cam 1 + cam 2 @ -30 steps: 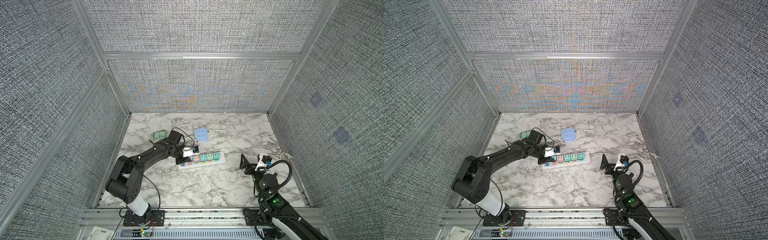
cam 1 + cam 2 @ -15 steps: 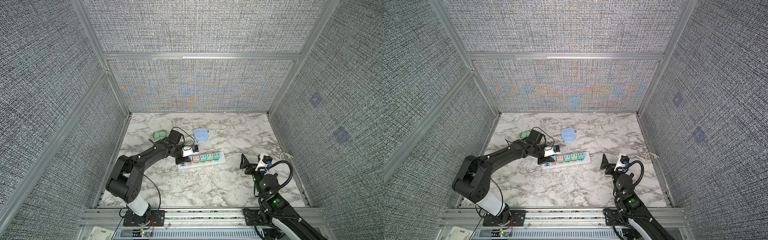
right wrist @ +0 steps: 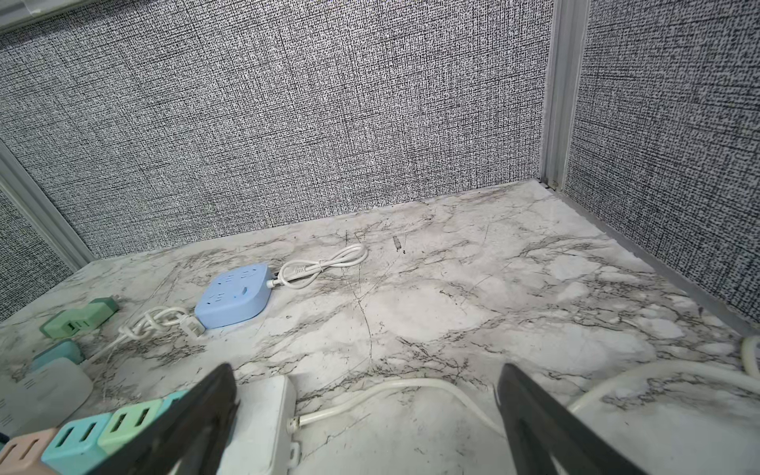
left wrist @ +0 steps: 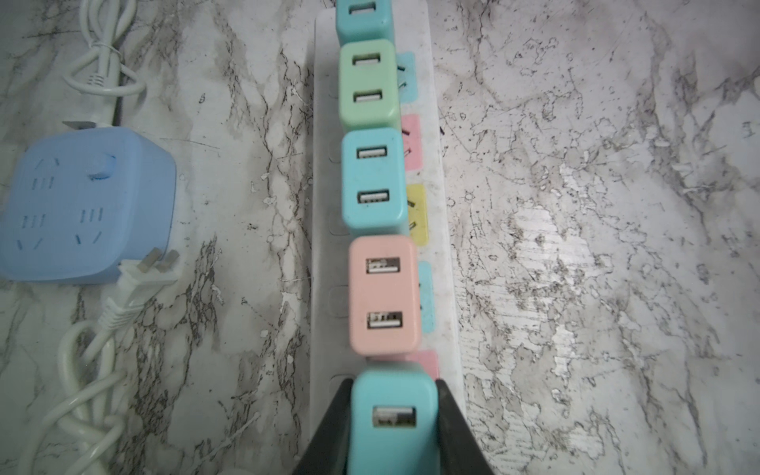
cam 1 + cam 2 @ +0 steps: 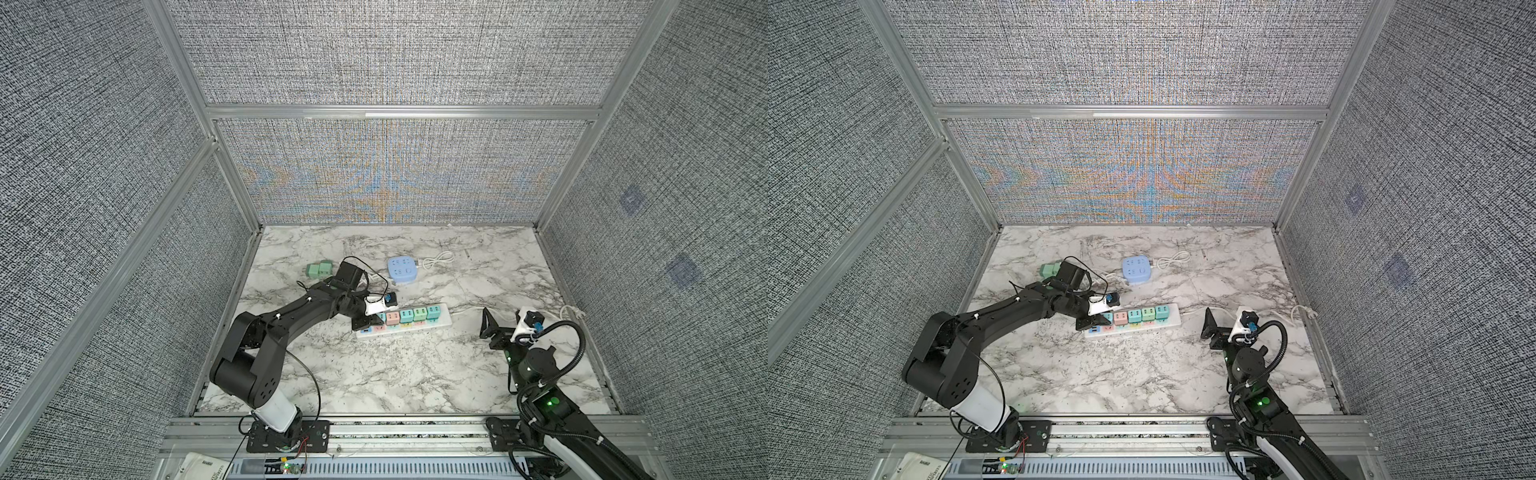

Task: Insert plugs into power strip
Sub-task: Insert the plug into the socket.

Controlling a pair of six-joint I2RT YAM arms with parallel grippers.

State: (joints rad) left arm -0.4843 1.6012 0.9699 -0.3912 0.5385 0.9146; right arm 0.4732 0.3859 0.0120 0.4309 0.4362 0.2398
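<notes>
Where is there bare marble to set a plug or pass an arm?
Bare: the front stretch between the power strip and the front rail, and the back right corner past the blue socket cube. Crowded: back left, where loose green plugs, a bundled white cord and the left end effector gripping a teal plug cluster.

Left gripper around a teal plug at the power strip end

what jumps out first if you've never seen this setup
A row of pastel plugs stands in the white power strip mid-table, the left gripper shut on a teal plug at the row's end. Toward the back wall lies a pale blue socket cube.
</notes>
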